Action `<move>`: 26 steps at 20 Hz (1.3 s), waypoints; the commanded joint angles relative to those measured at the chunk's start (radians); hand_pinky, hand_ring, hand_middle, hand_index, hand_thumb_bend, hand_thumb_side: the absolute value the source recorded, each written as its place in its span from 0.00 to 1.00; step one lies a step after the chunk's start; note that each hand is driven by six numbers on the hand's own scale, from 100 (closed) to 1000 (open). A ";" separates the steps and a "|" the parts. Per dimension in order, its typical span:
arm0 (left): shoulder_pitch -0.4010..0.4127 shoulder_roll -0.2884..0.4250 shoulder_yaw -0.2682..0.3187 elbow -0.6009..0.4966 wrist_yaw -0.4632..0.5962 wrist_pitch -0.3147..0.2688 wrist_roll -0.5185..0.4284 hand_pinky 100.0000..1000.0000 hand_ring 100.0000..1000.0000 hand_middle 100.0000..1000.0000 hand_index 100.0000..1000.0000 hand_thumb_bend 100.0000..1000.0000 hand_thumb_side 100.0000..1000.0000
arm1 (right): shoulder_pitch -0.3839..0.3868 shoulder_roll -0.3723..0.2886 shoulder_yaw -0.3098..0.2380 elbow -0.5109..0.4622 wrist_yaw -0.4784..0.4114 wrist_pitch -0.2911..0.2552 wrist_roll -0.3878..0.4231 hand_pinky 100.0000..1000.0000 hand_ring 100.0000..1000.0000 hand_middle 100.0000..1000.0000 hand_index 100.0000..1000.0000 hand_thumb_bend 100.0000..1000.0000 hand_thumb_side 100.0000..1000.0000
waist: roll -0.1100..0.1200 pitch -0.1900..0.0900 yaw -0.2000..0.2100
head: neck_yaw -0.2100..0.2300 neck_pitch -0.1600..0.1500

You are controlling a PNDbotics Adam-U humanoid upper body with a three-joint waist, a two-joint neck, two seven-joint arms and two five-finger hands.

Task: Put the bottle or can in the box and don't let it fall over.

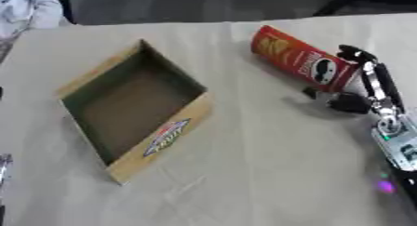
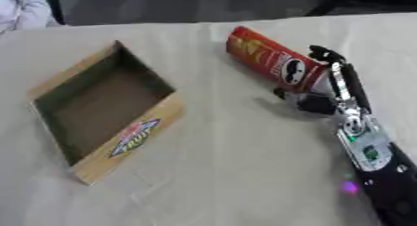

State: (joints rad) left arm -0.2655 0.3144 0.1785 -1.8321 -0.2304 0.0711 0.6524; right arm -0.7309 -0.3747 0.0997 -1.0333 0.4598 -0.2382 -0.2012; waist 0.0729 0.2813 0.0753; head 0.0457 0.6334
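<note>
A red crisp can (image 1: 293, 57) lies tilted at the right of the table, its bottom pointing up-left towards the far edge. My right hand (image 1: 379, 88) comes in from the lower right and is open around the can's top end, with fingers (image 1: 358, 55) over the far side and the thumb (image 1: 350, 103) on the near side. I cannot tell whether the can rests on the cloth or is lifted. An open, empty cardboard box (image 1: 163, 139) sits askew at the left, a logo on its near wall. A silvery sliver (image 1: 3, 165) at the left edge may be my left hand.
A beige cloth (image 1: 260, 164) covers the table, with open room between the box and the can. The table's far edge (image 1: 204, 23) borders dark floor. My right forearm (image 2: 383, 174) crosses the lower right corner.
</note>
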 commanded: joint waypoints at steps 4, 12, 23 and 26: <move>-0.009 0.017 0.008 -0.019 0.002 -0.003 0.000 0.50 0.87 0.60 0.62 0.48 0.56 | 0.011 -0.005 0.009 -0.007 0.059 0.054 0.057 0.69 0.81 0.71 0.86 0.66 0.17 | 0.005 -0.008 0.000 | 0.006 -0.003; -0.008 0.018 0.008 -0.019 0.003 -0.006 0.001 0.50 0.87 0.60 0.61 0.48 0.56 | 0.014 -0.005 0.008 -0.027 0.027 0.081 0.091 0.58 0.75 0.66 0.82 0.60 0.00 | 0.003 -0.011 -0.001 | 0.009 -0.003; -0.009 0.017 0.011 -0.021 0.002 -0.007 0.003 0.50 0.86 0.59 0.61 0.48 0.56 | 0.021 -0.010 0.010 -0.044 -0.039 0.043 0.044 0.54 0.71 0.59 0.71 0.34 0.00 | 0.002 -0.010 0.002 | 0.013 -0.001; -0.009 0.016 0.011 -0.021 0.002 -0.007 0.003 0.50 0.86 0.59 0.60 0.48 0.56 | 0.023 -0.011 0.011 -0.048 -0.037 0.016 0.029 0.53 0.69 0.58 0.69 0.31 0.00 | 0.002 -0.010 0.003 | 0.014 -0.001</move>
State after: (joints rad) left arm -0.2655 0.3144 0.1813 -1.8326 -0.2302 0.0674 0.6545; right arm -0.7104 -0.3821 0.0999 -1.0812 0.4269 -0.2132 -0.1688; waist 0.0750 0.2813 0.0756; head 0.0560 0.6336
